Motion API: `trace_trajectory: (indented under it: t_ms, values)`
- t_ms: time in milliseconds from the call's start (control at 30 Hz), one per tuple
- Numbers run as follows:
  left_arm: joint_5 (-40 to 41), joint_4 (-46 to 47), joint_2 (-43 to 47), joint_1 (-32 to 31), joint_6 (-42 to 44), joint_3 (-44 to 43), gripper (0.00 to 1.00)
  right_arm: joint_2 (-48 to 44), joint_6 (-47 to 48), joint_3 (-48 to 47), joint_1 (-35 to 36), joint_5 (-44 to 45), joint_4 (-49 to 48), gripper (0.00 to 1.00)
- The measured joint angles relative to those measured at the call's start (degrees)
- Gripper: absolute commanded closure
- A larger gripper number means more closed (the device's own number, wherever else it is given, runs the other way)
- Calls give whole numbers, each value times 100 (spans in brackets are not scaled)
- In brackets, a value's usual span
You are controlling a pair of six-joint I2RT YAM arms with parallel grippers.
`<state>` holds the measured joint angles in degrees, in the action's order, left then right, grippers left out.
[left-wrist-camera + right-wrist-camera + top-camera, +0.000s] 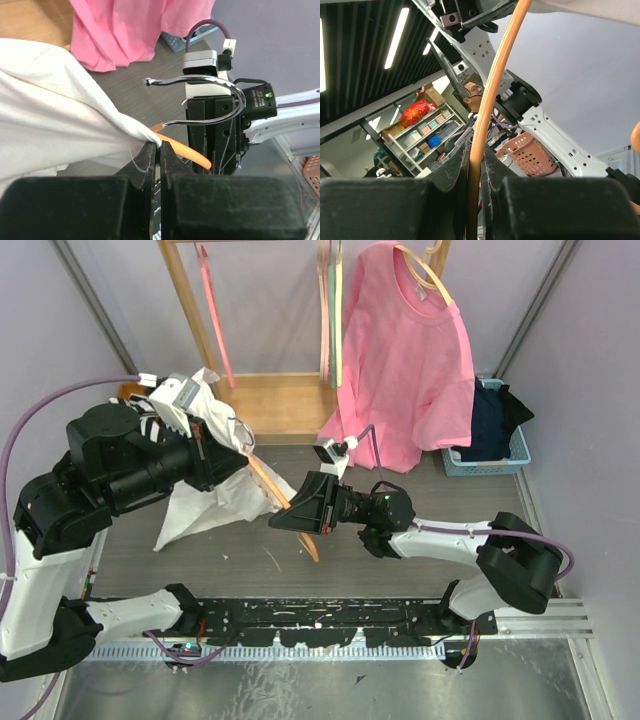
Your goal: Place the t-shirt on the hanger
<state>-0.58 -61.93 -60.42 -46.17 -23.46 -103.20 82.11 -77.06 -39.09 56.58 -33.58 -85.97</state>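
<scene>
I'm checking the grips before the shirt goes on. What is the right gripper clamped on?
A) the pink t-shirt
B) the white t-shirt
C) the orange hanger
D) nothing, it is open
C: in the right wrist view the right gripper has its jaws closed on the thin orange hanger, while the left gripper pinches the white t-shirt.

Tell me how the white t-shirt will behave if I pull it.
Probably floppy: the white t-shirt sags in folds from the left pincer. Likely light, as a small pinch of cloth holds it up. It may bunch against the orange hanger.
</scene>
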Motion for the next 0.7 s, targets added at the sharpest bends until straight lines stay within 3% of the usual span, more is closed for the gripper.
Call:
trace_trajectory:
  t_ms: [333,500,700]
  values:
    - [-168,-9,-42,-9,-59,-664,86,-310,20,-402,0,-317,236,99]
    - [-166,31,149,-13,-92,-437,85,-1097,538,-400,0,-494,1604,99]
    - [-98,142,457,-11,-184,516,82,-1624,1252,-387,0,-599,3425,99]
